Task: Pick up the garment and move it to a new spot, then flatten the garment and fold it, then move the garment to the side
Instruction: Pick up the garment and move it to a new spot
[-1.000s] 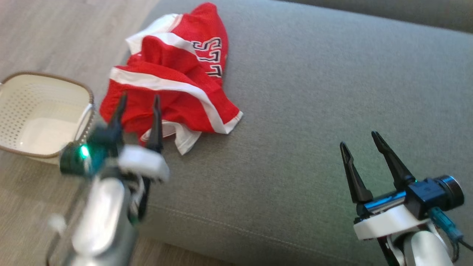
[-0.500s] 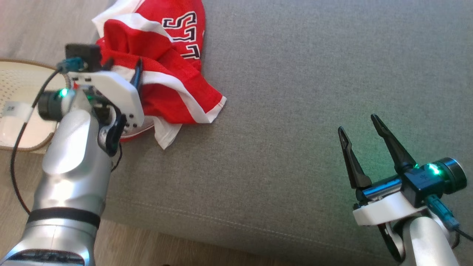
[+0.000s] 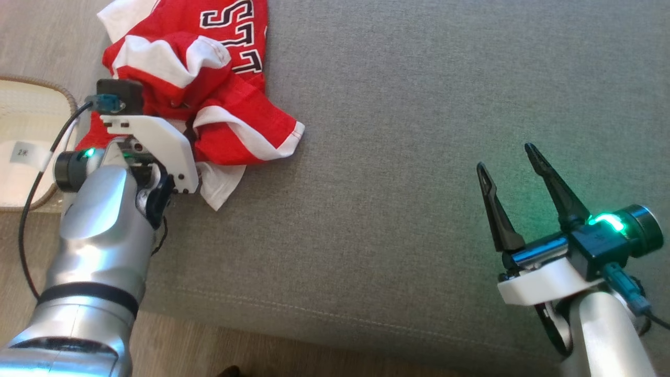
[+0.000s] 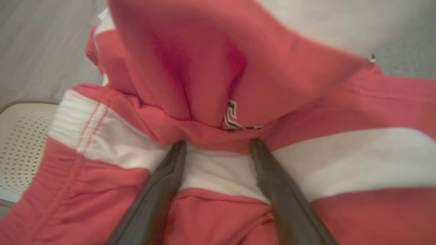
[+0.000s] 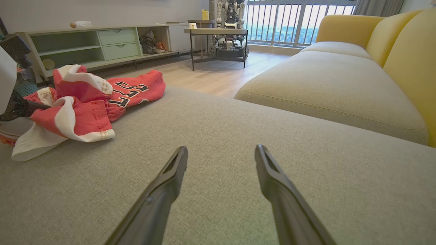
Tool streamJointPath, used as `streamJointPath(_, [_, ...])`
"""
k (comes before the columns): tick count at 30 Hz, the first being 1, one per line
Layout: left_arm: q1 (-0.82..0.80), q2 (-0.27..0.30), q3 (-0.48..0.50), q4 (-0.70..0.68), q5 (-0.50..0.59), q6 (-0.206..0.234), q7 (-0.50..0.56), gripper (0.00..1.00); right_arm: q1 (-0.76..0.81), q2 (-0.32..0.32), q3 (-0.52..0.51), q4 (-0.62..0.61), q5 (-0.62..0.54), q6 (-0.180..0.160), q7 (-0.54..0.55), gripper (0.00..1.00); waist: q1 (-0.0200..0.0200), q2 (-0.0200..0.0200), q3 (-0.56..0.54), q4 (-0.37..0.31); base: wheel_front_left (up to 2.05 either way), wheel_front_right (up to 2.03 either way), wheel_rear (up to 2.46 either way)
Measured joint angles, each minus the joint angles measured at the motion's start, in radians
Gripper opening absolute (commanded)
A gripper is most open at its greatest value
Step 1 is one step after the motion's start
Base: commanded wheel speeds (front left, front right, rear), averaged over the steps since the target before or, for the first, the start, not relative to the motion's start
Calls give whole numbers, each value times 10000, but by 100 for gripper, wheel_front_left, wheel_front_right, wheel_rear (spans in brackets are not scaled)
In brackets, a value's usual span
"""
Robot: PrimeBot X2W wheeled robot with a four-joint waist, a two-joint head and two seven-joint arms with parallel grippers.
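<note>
Head view looks down on a wide grey cushion (image 3: 419, 104) with a crumpled red garment (image 3: 209, 94) lying at its left edge, toward the far corner. The garment is red cloth with broad white bands, and it carries black-and-white lettering on the part farthest from the robot. One white-hemmed corner points toward the middle of the cushion, and a white flap lies on the side nearest the front edge. The silver left arm (image 3: 99, 209) reaches in over the cushion's left edge. Its white wrist mount sits over the near side of the garment, so the fingers are mostly hidden there. Beyond the cushion's left edge, a pale perforated basket (image 3: 36, 115) with a brown rim sits on the wooden floor (image 3: 31, 42), just beside the arm.

Left wrist view shows the left pincer (image 4: 218, 144) with its two dark fingers spread wide. They lie on a white band of the garment, with the tips tucked beneath a raised red fold. Cloth lies between the fingers, but they are not closed on it.

The right pincer (image 3: 505, 157) hovers over bare cushion near the front edge, toward the right and well apart from the garment. Its fingers are wide apart and hold nothing, and a green light glows on its wrist. Right wrist view looks low across the cushion between those fingers, with the garment heaped at the far left. A yellow sofa (image 5: 340, 78) stands on the right of that view, and a pale green shelf unit (image 5: 102, 44) stands against the wall behind the garment.
</note>
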Motion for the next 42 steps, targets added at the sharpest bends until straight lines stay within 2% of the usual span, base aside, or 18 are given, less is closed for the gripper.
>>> streamJointPath(1, [-4, 10, -31, 56, 6, 0, -161, 45, -51, 0, 4, 12, 0, 0, 0, 100, 0, 0, -3, -23, 0, 0, 0])
streamJointPath(2, [-2, 8, -42, 111, 6, -4, -397, 0, -99, 0, 4, 17, 2, 0, 0, 100, 1, 0, -29, -45, 0, 0, 0])
streamJointPath(5, [3, 54, -54, 140, 8, -58, -1453, 0, -124, 0, -2, 35, 38, 0, 0, 100, -1, 0, -188, -98, 0, 0, 0])
streamJointPath(7, [3, 136, -35, 127, 29, 81, -2150, 0, -120, 0, -17, 86, 140, 0, 0, 100, 0, 0, -339, -132, 0, 0, 0])
streamJointPath(12, [14, 259, -36, -132, 130, 295, -3028, 0, -58, 0, -61, 128, 353, 0, 0, 100, -1, 0, -744, -174, 0, 0, 0])
streamJointPath(17, [69, 288, -19, -1290, 165, 633, -3333, 0, 29, 0, -79, 130, 639, 0, 0, 100, -2, 0, -1322, -237, 0, 0, 0])
streamJointPath(23, [608, 378, 12, -3338, 251, 823, -3350, 0, 406, 2, -79, 128, 936, 0, 0, 100, -2, 0, -1936, -526, 0, 0, 0])
streamJointPath(30, [1169, 487, -44, -5770, 226, 911, -2955, 0, 511, 4, -86, 52, 1239, 0, 0, 100, -2, 0, -2359, -1281, 0, 0, 0])
streamJointPath(36, [1479, 476, -443, -8000, 251, 1089, -1994, 0, 552, 6, -111, -293, 1444, 0, 0, 100, -2, 0, -2518, -2258, 0, 0, 0])
streamJointPath(42, [1476, -79, -1026, -9398, 251, 1262, -1319, 0, 457, 8, -69, -692, 1705, 0, -2, 100, -1, 0, -2442, -3539, 0, 0, 0])
